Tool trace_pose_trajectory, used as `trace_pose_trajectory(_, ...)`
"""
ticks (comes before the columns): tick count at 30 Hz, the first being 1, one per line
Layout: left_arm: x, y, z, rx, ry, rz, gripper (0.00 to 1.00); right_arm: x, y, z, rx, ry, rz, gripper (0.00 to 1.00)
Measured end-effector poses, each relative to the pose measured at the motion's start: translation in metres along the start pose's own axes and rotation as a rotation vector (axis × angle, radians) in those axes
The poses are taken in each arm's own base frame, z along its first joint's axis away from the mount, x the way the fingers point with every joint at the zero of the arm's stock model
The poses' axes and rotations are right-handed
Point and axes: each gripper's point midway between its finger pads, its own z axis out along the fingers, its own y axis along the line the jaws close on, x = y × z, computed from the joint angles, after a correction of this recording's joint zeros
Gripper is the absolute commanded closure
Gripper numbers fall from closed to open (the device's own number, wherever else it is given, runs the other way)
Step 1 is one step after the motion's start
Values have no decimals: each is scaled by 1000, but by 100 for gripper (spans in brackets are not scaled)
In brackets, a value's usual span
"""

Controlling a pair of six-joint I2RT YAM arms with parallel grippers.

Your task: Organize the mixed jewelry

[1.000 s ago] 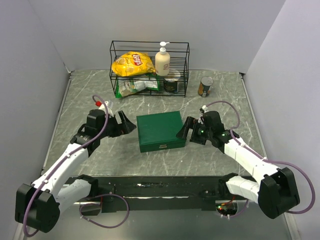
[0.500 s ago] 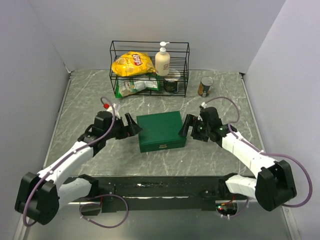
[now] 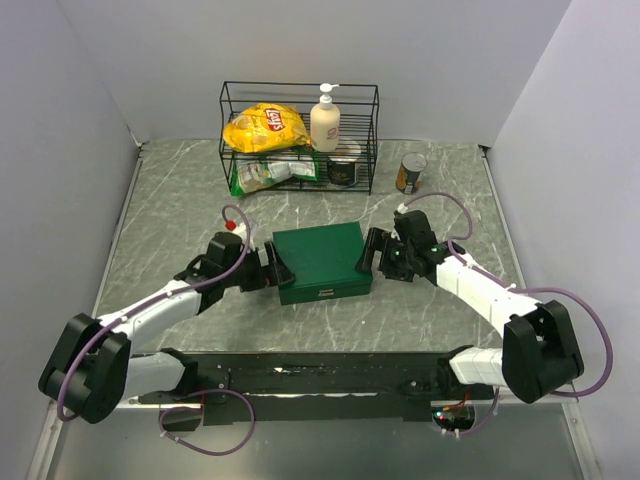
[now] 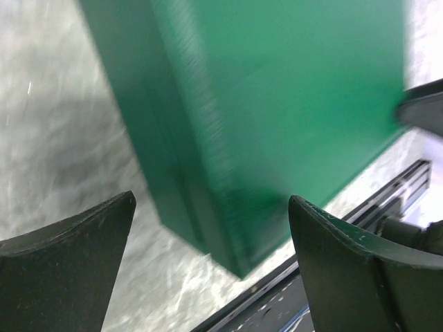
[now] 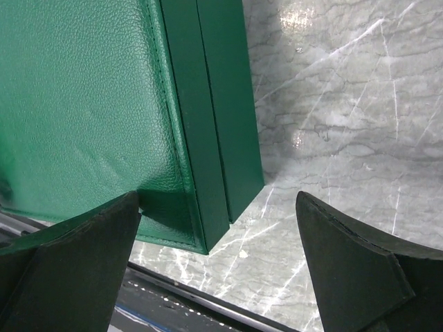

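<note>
none of the mixed jewelry is being shown in any view: no bangle and no ring. it is being judged to be lying inside the closed green jewelry box (image 3: 320, 262), which is sitting on the marbled table (image 3: 170, 200) between the two arms. the box's long axis is running left to right, slightly turned, so one short end is being faced by each gripper. the seam between lid and base (image 5: 197, 131) is being seen shut in the right wrist view, and a small pale clasp (image 3: 325, 292) is being carried on the near long face, towards the arm bases.

the left gripper (image 3: 272, 266) is being held wide open and empty just beside the box's left end, with the near left corner lying between its fingers. whether it is touching cannot be told. the right gripper (image 3: 372, 252) is likewise being held wide open, gripping nothing, at the right end, with the near right corner framed between its fingers. neither arm is being seen as clearly nearer.

the coming move is being judged to turn on the lid: the clasp is lying on the near side of both grippers, so the hinge is probably running along the far edge.
</note>
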Motion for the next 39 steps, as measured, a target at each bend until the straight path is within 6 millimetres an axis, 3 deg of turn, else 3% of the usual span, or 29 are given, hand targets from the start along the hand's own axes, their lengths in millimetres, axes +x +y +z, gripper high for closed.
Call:
trace_pose_trajectory(4, 13, 10, 3, -13, 18, -26, 3, 1, -1, 2, 1, 1, 1, 1)
trace_pose_trajectory(14, 12, 10, 4, -13, 2, -17, 1, 6, -3, 6, 0, 1, 39, 1)
trace_pose_trajectory(19, 7, 15, -7, -57, -30, 9, 4, 3, -5, 4, 10, -16, 34, 0)
trace_pose_trajectory(30, -40, 2, -49, -134, -207, 111, 4, -10, -26, -13, 123, -116, 5, 0)
trace_pose_trajectory(39, -82, -22, -57, -155, -238, 187, 4, -11, -24, -14, 104, -115, -76, 0)
